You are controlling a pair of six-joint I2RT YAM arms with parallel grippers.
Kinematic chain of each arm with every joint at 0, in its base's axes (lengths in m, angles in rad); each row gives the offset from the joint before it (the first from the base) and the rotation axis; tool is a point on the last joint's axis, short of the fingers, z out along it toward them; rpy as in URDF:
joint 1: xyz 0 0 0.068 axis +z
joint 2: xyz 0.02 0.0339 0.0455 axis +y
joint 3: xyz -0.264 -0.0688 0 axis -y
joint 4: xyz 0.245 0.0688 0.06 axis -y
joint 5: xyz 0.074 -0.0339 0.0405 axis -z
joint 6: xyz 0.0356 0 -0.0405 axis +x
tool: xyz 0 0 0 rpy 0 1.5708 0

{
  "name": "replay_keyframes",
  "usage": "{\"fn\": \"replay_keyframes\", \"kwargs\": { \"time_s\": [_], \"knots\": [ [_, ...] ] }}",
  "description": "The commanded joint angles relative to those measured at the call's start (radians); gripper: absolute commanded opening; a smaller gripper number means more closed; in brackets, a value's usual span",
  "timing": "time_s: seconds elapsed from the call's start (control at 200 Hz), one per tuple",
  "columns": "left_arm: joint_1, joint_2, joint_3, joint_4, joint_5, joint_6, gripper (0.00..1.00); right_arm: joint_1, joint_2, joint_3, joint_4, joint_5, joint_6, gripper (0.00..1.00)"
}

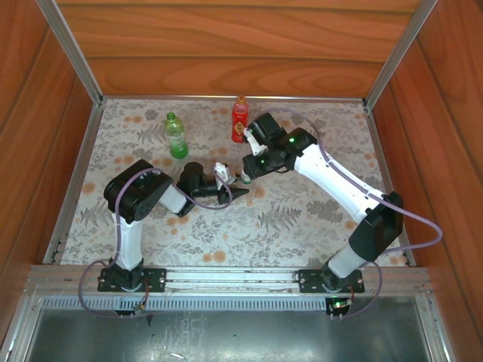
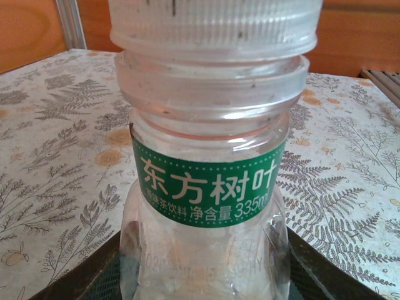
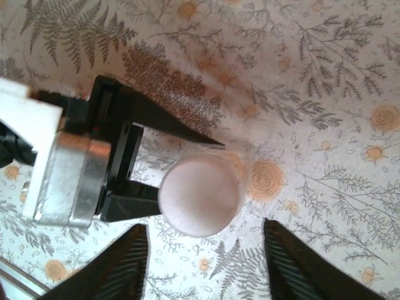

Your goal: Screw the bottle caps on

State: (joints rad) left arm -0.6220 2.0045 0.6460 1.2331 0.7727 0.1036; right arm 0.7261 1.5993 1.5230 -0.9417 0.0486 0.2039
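Observation:
The clear bottle, with a green label, stands between my left gripper's fingers, which are shut on its lower body. A white cap sits on its neck. From above, the right wrist view looks down on that white cap, with the left gripper's black fingers on either side of the bottle below it. My right gripper is open, its fingers wide apart beside the cap and not touching it. In the top view both grippers meet mid-table: left gripper, right gripper, clear bottle.
A green bottle with a green cap stands at the back left. A red bottle with an orange cap stands at the back centre, close behind the right wrist. Floral cloth covers the table; wooden walls enclose it.

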Motion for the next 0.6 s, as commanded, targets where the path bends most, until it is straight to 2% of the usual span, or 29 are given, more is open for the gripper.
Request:
{"fn": "replay_keyframes", "kwargs": {
  "time_s": [0.0,0.195,0.6],
  "knots": [
    [-0.005,0.01,0.004,0.016,0.027,-0.009,0.5,-0.024,0.027,-0.004,0.022,-0.03,0.006,0.45],
    [-0.005,0.007,0.001,0.016,0.026,-0.007,0.5,-0.043,0.055,0.0,0.024,-0.055,-0.007,0.37],
    [-0.005,0.008,0.001,0.015,0.026,-0.008,0.5,-0.056,0.08,-0.073,0.022,-0.088,0.01,0.31]
  ]
}}
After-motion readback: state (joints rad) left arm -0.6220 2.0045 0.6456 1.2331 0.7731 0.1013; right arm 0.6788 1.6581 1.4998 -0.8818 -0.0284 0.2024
